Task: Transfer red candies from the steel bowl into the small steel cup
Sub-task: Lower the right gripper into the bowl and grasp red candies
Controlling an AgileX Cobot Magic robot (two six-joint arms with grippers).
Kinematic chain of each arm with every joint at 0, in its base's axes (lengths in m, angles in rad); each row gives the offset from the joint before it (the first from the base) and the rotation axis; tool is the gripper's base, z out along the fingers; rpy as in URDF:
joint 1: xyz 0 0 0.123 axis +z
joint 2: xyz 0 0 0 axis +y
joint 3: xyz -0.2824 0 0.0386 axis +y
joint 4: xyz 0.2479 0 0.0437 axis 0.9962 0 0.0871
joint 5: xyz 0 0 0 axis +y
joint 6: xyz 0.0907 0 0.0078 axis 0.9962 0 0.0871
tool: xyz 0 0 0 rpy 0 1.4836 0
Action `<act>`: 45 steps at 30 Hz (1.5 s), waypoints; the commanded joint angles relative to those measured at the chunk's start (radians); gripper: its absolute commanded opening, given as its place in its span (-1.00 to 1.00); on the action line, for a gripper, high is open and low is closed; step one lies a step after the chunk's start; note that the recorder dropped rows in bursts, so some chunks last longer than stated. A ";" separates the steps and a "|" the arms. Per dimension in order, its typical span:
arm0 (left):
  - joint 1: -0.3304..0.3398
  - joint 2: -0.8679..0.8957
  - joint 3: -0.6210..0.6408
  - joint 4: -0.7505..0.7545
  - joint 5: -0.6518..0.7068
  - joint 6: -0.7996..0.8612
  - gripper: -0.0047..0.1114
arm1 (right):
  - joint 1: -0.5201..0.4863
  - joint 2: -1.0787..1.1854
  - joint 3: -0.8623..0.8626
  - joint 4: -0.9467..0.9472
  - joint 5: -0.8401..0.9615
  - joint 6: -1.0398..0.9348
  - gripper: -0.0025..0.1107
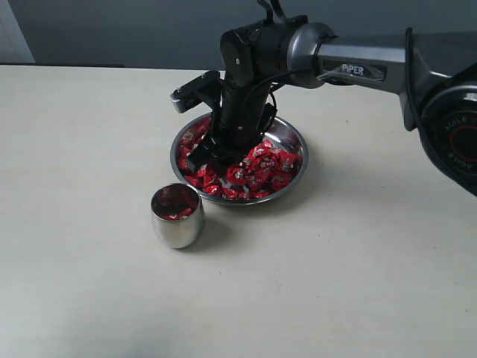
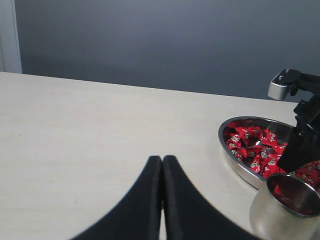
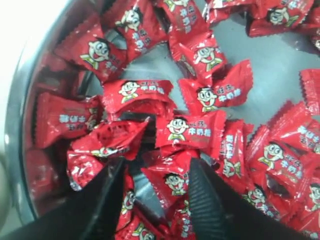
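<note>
1. Red foil-wrapped candies [image 3: 190,129], each printed with a white cartoon face, lie heaped in the wide, shallow, shiny steel bowl [image 1: 297,142]. The pile is thickest on the side toward the cup, and some bare flat bottom shows on the far side.
2. The small, rounded, polished steel cup [image 1: 177,216] stands upright just beside the bowl's rim; I cannot tell whether the 2 touch. Red shows inside it, but whether that is sweets or reflection is unclear.
3. The black right gripper [image 3: 157,175] is down inside the bowl with its jaws part open. The 2 ribbed fingers [image 3: 202,200] straddle several candies in the gap, and nothing is pinched yet.
4. The step in hand looks like the pick. To do it well:
   - Centre the gap on 1 candy, ideally one lying on top rather than wedged under its neighbours.
   - Close across the plump middle, not the crinkled ends, since slick foil will likely slip.
   - Keep the tips off the steel bottom so the bowl does not skid toward the cup.
   - Lift straight up before swinging across, so loose sweets fall back into the bowl.
5. The black left gripper [image 2: 161,162] has its fingers pressed together on nothing, over bare surface well to the side of the bowl.
6. Everything rests on a pale, matte table [image 1: 89,149].
</note>
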 commanded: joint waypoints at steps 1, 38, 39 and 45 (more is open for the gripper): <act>-0.006 -0.005 0.002 0.000 -0.005 -0.003 -0.91 | -0.007 0.004 -0.005 -0.037 0.001 0.024 -0.10; -0.006 -0.005 0.002 0.000 -0.005 -0.003 -0.91 | -0.015 -0.103 -0.005 0.006 0.029 0.070 -0.81; -0.006 -0.005 0.002 0.000 -0.005 -0.003 -0.91 | -0.015 -0.114 -0.005 0.036 0.036 0.066 -0.81; -0.006 -0.005 0.002 0.000 -0.005 -0.003 -0.91 | -0.013 -0.154 -0.005 0.277 0.116 -0.098 -0.81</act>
